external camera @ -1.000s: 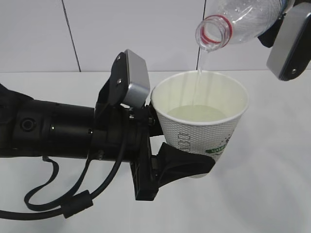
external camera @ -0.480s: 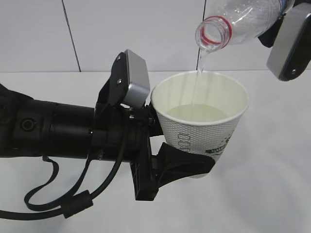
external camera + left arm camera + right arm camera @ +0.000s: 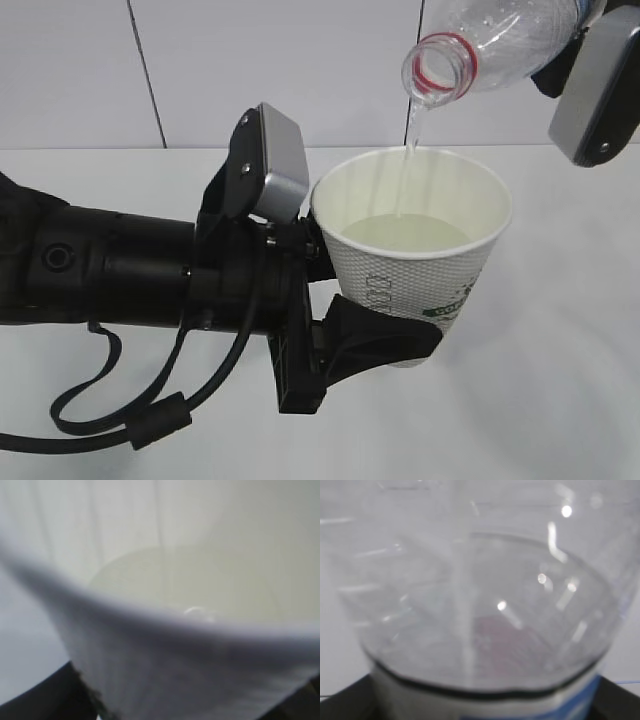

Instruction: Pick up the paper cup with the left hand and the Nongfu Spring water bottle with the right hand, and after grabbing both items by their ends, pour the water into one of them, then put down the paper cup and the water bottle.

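The left hand (image 3: pixel 375 340) grips the cup (image 3: pixel 415 265) low, upright under the bottle (image 3: pixel 490 45) clamped by the right hand (image 3: pixel 590 85). A thin stream of water (image 3: pixel 405 235) lands inside; a steady tilt over the cup's center should avoid spills.

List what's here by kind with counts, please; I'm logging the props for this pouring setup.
Paper cup: 1
Water bottle: 1
Robot grippers: 2 (left hand, right hand)
Total: 4
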Available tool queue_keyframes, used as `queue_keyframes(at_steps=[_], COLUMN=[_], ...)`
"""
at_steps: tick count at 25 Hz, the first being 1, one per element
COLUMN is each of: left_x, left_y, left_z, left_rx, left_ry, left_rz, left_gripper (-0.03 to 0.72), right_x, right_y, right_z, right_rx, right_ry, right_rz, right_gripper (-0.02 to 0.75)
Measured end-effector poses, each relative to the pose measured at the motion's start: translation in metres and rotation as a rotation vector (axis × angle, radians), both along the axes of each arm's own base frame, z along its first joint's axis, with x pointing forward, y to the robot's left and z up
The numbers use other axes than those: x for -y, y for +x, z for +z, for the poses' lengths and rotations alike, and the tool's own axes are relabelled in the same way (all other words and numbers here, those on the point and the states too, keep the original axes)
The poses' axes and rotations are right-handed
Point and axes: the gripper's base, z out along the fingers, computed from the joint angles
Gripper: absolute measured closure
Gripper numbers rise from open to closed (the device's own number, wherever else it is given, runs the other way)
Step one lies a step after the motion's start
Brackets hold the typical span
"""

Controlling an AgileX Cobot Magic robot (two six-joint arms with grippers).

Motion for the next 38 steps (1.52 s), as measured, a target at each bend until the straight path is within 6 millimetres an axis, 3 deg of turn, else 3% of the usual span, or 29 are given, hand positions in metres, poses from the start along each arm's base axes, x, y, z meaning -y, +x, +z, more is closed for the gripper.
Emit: queue_keyframes(at_steps=[38], left_x=[0.0000], left_y=[0.0001], left_z=[-0.0001], left_rx=[0.000], left_ry=[0.001], left_rz=[0.001], left_gripper=[0.179], right_x=[0.0000], right_y=[0.0000], right_z=[0.0000], right_rx=[0.007], right_ry=[-0.008], right_rz=[-0.001], right_gripper=[0.245])
